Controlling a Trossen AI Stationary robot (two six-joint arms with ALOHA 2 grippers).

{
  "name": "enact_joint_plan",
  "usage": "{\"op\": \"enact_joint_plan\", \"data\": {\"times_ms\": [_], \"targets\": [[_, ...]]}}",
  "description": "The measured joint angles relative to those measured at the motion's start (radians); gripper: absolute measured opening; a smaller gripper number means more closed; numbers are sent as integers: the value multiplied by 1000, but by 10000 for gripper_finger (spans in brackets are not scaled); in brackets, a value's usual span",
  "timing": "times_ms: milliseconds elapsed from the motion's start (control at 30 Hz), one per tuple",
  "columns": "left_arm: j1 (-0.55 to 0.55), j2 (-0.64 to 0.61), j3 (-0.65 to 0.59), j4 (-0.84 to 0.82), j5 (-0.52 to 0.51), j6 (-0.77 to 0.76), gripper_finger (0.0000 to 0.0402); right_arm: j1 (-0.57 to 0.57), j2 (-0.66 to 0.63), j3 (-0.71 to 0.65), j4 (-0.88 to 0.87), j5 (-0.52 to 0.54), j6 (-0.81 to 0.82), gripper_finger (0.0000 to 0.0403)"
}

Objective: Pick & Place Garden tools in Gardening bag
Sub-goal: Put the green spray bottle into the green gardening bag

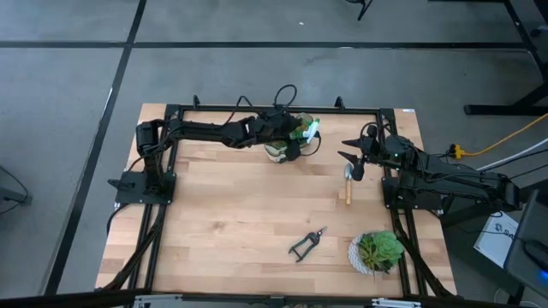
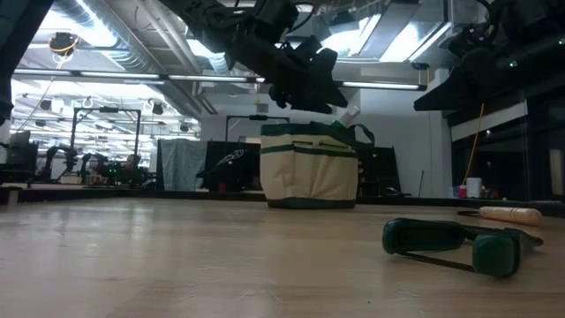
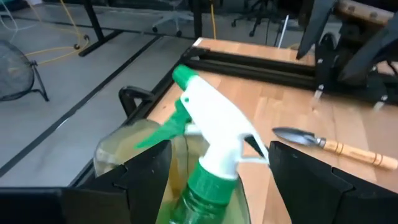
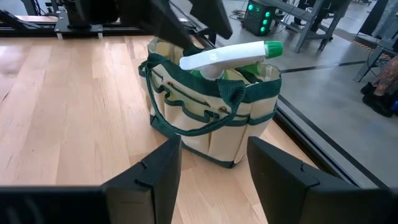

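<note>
1. the left gripper (image 1: 295, 137) is over the gardening bag (image 1: 278, 150) at the far edge of the table (image 1: 240, 214). its fingers are spread wide, one on each side of the spray bottle (image 3: 208, 155), and they do not seem to squeeze it.
2. the spray bottle stands in the bag - its white and green head sticks out of the top (image 4: 227, 57).
3. the right gripper (image 1: 353, 154) hangs over the trowel (image 1: 348, 181) on the right side, with its fingers apart and nothing in them.
4. the trowel lies flat on the table, well apart from the bag.
5. the pruning shears (image 1: 306, 244) lie near the front - just beside them is the plant in a white pot (image 1: 377, 252).
</note>
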Motion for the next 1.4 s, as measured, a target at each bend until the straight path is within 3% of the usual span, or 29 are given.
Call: {"op": "enact_joint_plan", "data": {"times_ms": [400,733,1067,1400], "targets": [[-35,-43,1,-72,-96,-46,250,0,0,0,0,0,0,186],[-34,-64,1,-246,-110,-123,169,0,0,0,0,0,0,186],[-46,-75,0,-393,-280,-157,79,0,0,0,0,0,0,185],[-10,-64,0,-408,-220,-155,32,0,0,0,0,0,0,185]]}}
